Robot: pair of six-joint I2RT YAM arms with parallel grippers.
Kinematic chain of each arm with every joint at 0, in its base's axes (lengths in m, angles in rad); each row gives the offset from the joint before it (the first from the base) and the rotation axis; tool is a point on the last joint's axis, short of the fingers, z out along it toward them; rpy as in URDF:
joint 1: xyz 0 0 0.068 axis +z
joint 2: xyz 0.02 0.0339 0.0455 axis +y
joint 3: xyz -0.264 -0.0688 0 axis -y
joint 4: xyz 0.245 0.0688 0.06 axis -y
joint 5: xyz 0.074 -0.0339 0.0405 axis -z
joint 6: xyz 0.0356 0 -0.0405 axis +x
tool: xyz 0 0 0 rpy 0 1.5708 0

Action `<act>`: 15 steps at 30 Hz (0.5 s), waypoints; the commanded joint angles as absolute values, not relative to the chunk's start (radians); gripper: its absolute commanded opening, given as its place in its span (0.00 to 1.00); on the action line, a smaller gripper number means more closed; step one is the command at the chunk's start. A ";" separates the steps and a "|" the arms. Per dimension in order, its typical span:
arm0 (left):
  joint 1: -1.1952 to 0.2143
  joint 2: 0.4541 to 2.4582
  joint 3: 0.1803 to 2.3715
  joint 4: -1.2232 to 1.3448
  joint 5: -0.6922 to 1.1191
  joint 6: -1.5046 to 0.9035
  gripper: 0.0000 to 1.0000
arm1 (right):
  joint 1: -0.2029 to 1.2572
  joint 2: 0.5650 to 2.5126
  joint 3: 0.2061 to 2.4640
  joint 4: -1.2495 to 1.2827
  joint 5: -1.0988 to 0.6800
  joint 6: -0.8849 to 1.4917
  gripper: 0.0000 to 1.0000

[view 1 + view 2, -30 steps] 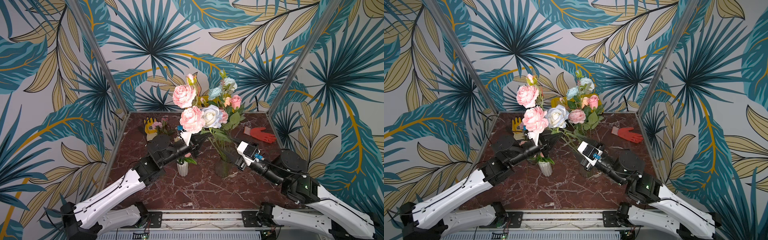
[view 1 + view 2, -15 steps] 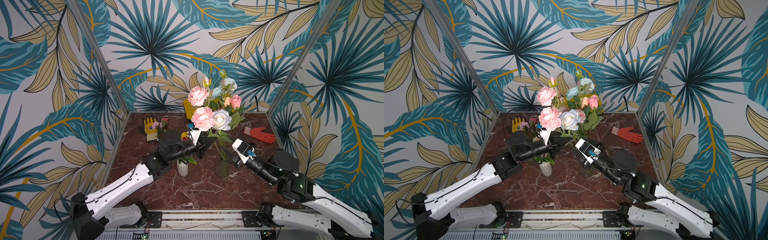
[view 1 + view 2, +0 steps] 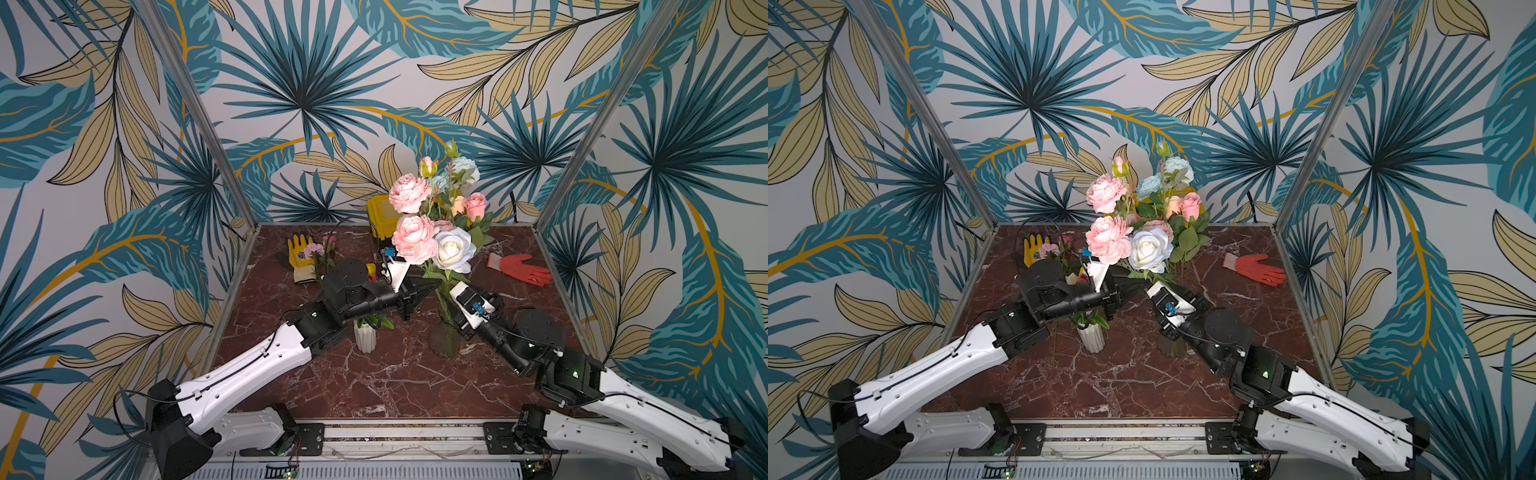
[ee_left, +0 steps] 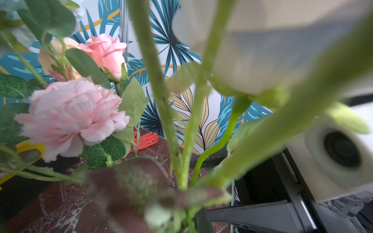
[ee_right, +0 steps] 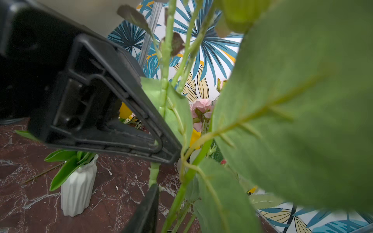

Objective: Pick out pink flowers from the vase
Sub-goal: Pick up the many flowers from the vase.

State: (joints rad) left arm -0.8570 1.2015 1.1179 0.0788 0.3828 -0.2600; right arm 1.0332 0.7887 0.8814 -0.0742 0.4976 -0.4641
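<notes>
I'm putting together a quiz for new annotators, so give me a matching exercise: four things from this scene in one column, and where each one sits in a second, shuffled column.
Things
1. white ribbed vase
2. red glove
3. yellow glove
4. white rose

Places
A. beside a large pink bloom, above the glass vase
B. flat on the table, far right side
C. upright under the left arm, green leaves in it
D. flat at the back left, small pink blooms by it

Pairs: 1-C; 2-B; 3-D; 4-A
</notes>
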 commanded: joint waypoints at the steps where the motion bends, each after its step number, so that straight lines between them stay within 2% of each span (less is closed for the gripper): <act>1: -0.864 1.190 1.164 0.079 0.408 -0.272 0.00 | 1.034 0.757 0.844 -0.012 0.514 -0.436 0.39; 6: -0.864 1.199 1.185 0.078 0.408 -0.272 0.00 | 1.034 0.686 0.788 -0.028 0.429 -0.399 0.33; 11: -0.864 1.210 1.202 0.078 0.418 -0.276 0.00 | 1.034 0.617 0.733 -0.062 0.366 -0.369 0.34; 15: -0.864 1.212 1.206 0.078 0.421 -0.275 0.00 | 1.035 0.632 0.729 -0.090 0.314 -0.348 0.34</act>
State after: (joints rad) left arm -0.8570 1.2121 1.1500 0.0772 0.3901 -0.2604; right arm 1.0328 0.6212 0.7456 -0.0650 0.3710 -0.3851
